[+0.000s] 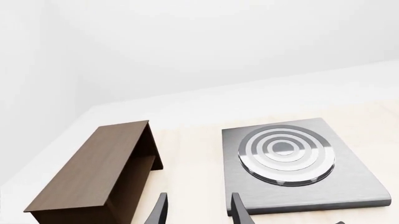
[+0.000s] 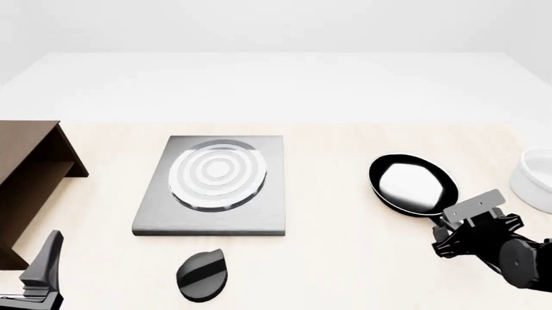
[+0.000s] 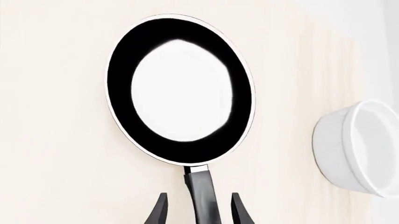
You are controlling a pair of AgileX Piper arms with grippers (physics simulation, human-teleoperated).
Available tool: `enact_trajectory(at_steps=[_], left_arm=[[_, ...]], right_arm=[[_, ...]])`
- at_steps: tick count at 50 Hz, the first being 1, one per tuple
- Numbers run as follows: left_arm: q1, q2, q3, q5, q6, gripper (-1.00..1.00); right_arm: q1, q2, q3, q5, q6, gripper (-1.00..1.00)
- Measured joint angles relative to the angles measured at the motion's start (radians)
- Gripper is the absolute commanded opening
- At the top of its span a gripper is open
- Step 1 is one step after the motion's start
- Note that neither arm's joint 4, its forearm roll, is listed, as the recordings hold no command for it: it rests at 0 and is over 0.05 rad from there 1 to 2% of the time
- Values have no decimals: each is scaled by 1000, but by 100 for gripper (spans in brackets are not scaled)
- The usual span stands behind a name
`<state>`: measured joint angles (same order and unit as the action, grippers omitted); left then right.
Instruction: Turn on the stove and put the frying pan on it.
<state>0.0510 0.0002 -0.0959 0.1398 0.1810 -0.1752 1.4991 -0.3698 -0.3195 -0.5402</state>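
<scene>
Pan [image 2: 413,183], black with a glossy inside, lies on the worktop [image 2: 345,245] to the right of the stove [image 2: 211,185] and well apart from it. Its handle [image 3: 203,196] runs back from the bowl of the pan toward the right hand [image 3: 197,211], so the long axis points straight along that hand's reach. In the right wrist view the fingers [image 3: 158,209] stand apart, one on each side of the handle, with a gap showing on both sides; they straddle it without clamping it. The right arm is plainly the nearer to the pan. A white bowl [image 2: 534,179] sits just beyond the pan on its right. The stove, a grey slab with silver rings, lies flat near the middle, with a black knob [image 2: 201,275] on the worktop in front of it. The left hand [image 1: 198,211], fingers apart and empty, hangs between the stove's near corner and a brown box [image 1: 100,170]. No brand, label or writing can be read anywhere.
</scene>
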Motion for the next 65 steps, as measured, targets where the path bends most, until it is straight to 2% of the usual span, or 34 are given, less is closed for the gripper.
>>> enact_trajectory(at_steps=[16, 22, 23, 29, 39, 45, 53, 60, 65], left_arm=[[11, 0, -5, 1, -1, 100], [13, 0, -7, 3, -1, 100], [13, 0, -8, 3, -1, 100], [16, 0, -8, 3, 0, 100], [19, 0, -2, -1, 4, 100], [21, 0, 2, -3, 6, 100], [21, 0, 4, -5, 7, 100], [21, 0, 3, -4, 8, 100], [21, 0, 3, -4, 8, 100]], right_arm=[[-71, 92, 51, -113, -69, 100], [-78, 108, 67, -154, -25, 100], [-79, 109, 71, -165, -27, -100], [-79, 113, 84, -192, -67, -100], [-46, 39, 92, -156, -68, -100], [-14, -80, 60, -42, -62, -100], [54, -218, -47, 130, -65, -100], [125, -230, -131, 187, -80, -100], [208, -179, -232, 214, -104, -100]])
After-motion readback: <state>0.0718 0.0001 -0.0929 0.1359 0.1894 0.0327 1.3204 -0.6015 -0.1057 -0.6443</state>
